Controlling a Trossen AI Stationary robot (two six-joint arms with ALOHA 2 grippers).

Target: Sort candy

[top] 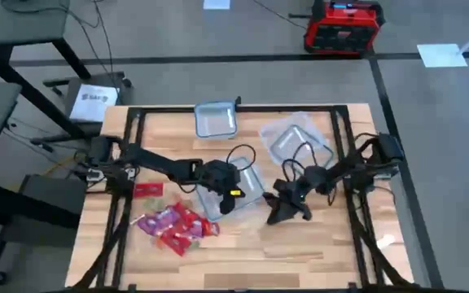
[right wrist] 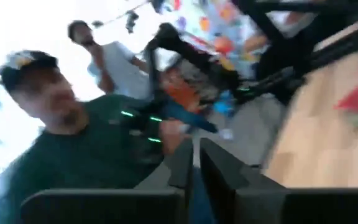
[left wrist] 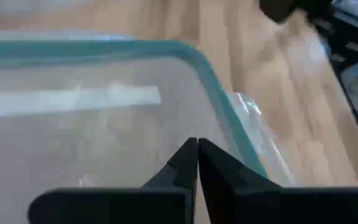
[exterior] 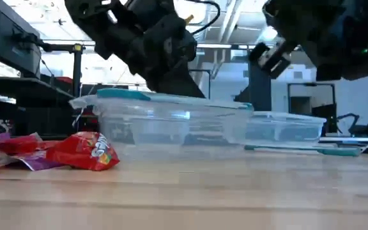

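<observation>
The candy [top: 176,224] lies in a heap of red, pink and purple wrappers on the near left of the table, also low in the low view as candy [exterior: 82,152]. A clear tub with a bluish rim [top: 238,194] stands at mid-table. My left gripper [left wrist: 197,152] is shut just above that tub [left wrist: 92,124], with nothing between its fingers; in the high view it is my left gripper [top: 233,195]. My right gripper [right wrist: 196,163] is shut and empty, raised to the right of the tub and pointing level toward the table's left; the high view shows my right gripper [top: 285,210].
A second clear tub [top: 216,120] stands at the far edge, and a third tub with a lid [top: 300,140] at the far right. A black frame [top: 129,155] borders the table. Two people [right wrist: 73,143] show in the room beyond the table's near side.
</observation>
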